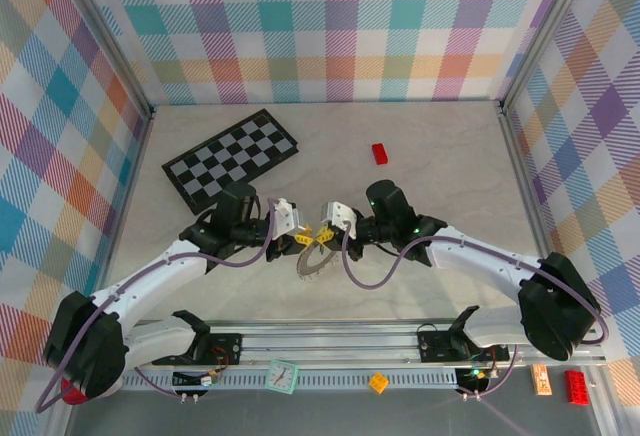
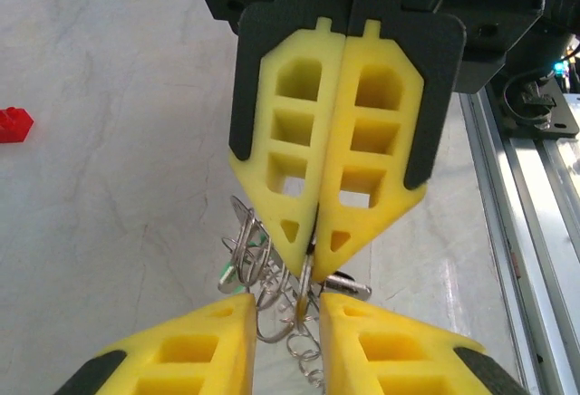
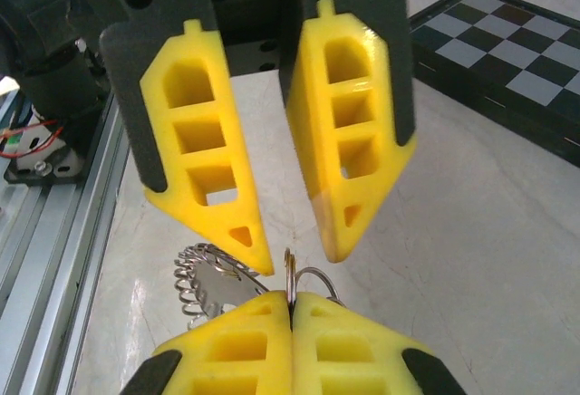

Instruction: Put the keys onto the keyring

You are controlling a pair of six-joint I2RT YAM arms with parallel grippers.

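the right gripper (image 3: 290, 303) is pinching shut on what looks like the thin edge of the keyring (image 3: 210, 279), whose jagged rim is lying at its 10 o'clock. the left gripper (image 3: 297, 257) is standing slightly open, gripping nothing. a green key head (image 2: 227, 274) is sitting against the ring, and threading is looking unfinished.

The left arm's fingers (image 1: 301, 240) and the right arm's fingers (image 1: 326, 237) meet tip to tip at mid-worktop (image 1: 450, 166) over the silvery keyring (image 1: 314, 264), with a chessboard (image 1: 230, 159) and a small red block (image 1: 380, 153) beyond them.
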